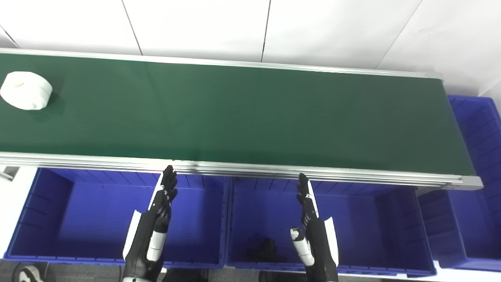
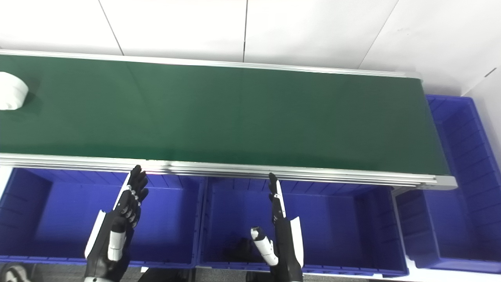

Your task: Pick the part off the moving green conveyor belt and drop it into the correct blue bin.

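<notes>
White part (image 1: 26, 90) sits partly cut off at the conveyor belt's (image 1: 242, 117) left end; left hand (image 1: 156, 219) and right hand (image 1: 313, 227) hover over blue bins (image 1: 51, 211), fingers extended, apart, empty.

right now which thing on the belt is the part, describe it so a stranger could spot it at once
Start at the long green conveyor belt running across the picture above the row of blue bins. Follow it to its far left end, where a white part lies near the picture's edge. It is a round, thick disc, the only object on the belt and the only white thing against the green.
</notes>
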Tool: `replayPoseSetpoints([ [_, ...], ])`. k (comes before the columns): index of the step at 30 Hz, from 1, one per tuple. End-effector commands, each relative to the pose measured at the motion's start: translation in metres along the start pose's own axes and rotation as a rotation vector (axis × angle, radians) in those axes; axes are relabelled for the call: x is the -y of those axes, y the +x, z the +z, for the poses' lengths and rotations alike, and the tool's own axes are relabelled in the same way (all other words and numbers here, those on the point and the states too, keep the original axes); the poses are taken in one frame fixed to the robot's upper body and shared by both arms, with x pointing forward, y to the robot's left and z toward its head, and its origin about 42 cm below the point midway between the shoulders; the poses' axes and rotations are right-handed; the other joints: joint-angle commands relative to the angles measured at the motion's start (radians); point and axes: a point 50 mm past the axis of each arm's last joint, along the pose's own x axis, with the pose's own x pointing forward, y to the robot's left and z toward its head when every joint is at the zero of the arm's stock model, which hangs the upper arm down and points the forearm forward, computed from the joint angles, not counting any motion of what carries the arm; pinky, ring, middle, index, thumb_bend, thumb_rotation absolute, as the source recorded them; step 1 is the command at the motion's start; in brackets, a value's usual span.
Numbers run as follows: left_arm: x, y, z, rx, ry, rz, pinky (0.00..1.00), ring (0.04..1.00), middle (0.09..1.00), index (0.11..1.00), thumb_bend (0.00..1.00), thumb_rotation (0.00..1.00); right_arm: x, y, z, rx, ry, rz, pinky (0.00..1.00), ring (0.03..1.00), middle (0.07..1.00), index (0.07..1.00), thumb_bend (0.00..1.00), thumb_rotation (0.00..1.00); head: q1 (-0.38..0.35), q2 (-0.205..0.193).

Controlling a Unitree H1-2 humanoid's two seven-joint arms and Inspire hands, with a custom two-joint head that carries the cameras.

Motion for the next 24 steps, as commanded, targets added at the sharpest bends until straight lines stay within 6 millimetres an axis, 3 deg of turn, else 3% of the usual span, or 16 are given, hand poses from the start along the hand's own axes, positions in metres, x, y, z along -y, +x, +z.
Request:
replayPoseSetpoints([
  [1,0.003,-0.0016,0.0041,0.03,-0.023,0.001,1.0,1.0,1.0,1.0,0.8,1.0,-0.0265,0.0045,0.015,0.076,0.077,0.009,0.98,0.992,1.0,1.0,0.81,1.0,0.001,0.0],
  [24,0.0058,0.0023,0.0013,0.046,-0.016,0.003,1.0,1.0,1.0,1.0,0.79,1.0,-0.025,0.0043,0.013,0.07,0.076,0.017,1.0,1.0,1.0,1.0,0.8,1.0,0.02,-0.005],
])
